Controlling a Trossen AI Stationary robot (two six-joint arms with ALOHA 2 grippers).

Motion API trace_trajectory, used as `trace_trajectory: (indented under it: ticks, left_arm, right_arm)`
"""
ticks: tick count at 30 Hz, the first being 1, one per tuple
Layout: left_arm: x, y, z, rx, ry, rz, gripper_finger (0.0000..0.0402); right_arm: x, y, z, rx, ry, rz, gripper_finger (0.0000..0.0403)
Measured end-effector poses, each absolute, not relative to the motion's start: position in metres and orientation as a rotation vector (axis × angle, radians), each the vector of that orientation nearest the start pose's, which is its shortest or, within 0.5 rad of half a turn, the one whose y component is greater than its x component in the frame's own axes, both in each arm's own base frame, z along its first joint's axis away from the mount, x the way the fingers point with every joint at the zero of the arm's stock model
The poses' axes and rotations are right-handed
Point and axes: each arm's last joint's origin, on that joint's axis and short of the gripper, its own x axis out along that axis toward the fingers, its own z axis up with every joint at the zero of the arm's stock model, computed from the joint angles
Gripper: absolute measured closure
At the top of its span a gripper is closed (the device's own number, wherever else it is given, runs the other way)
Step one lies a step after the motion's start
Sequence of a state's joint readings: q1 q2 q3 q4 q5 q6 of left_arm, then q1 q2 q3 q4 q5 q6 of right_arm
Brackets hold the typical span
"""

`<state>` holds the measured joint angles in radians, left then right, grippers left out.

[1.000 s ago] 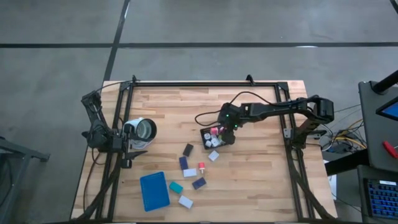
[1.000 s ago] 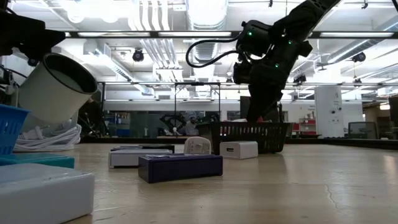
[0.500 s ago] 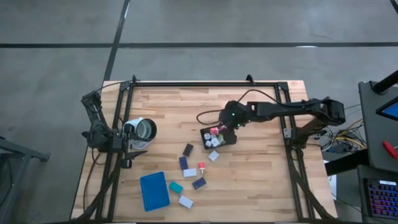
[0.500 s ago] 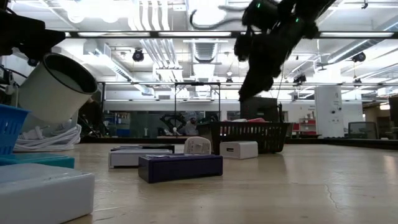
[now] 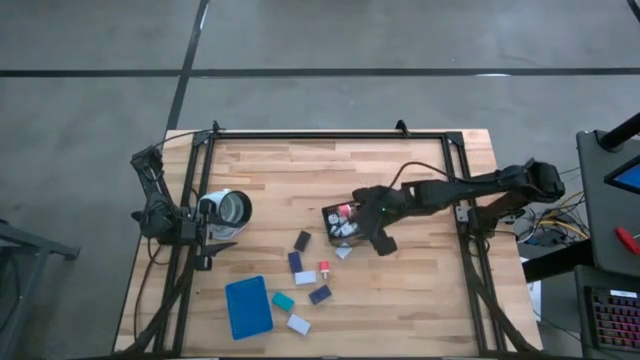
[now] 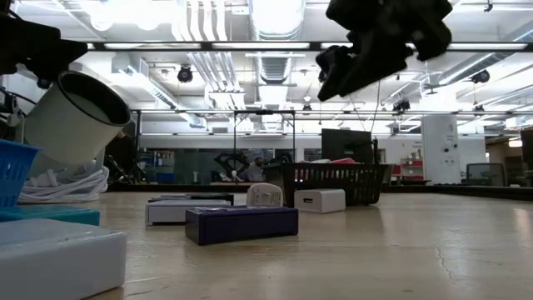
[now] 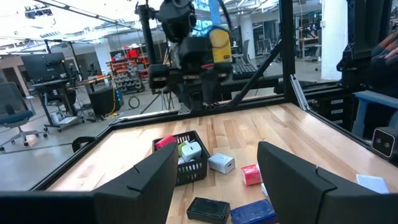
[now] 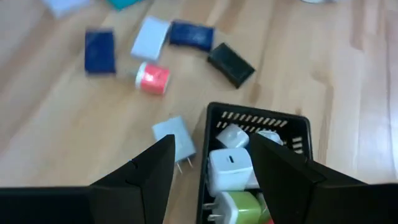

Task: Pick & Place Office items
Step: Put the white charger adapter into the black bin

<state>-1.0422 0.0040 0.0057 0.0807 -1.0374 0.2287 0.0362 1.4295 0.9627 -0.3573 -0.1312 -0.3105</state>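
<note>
A black mesh basket (image 5: 340, 221) on the table holds white, green and pink office items (image 8: 231, 167). More office items lie loose toward the near edge: a white plug block (image 5: 343, 251), a black block (image 5: 302, 240), a red piece (image 5: 324, 270), and navy, teal and white blocks (image 5: 320, 294). My right gripper (image 8: 211, 144) hangs open above the basket's near-right side (image 5: 383, 238), holding nothing. In the low view it (image 6: 350, 68) is well above the basket (image 6: 333, 182). My left gripper (image 7: 217, 155) waits open at the table's left edge, pointing level.
A flat blue tray (image 5: 248, 306) lies near the front left. A white cylinder (image 5: 232, 208) sits by the left arm. A black frame (image 5: 330, 134) runs along the table's far and side edges. Bare wood lies right of the basket (image 5: 430, 280).
My right gripper has risen out of the basket and swung toward the table's near edge, rolling about its own axis as it went. Its fingers kept the same gap. The basket and the loose items stayed where they were.
</note>
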Motion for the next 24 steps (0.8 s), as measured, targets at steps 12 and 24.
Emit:
trace_trajectory:
  ticks: [12, 24]
  left_arm:
    - [0.063, -0.059, 0.172, 0.157, -0.042, 0.000, 0.0177]
    - [0.063, -0.059, 0.172, 0.157, -0.042, 0.000, 0.0177]
  right_arm:
    - [0.318, 0.028, 0.199, -0.500, 0.802, 0.442, 0.0197]
    - [0.344, 0.046, 0.174, -0.587, 0.837, 0.542, 0.0199]
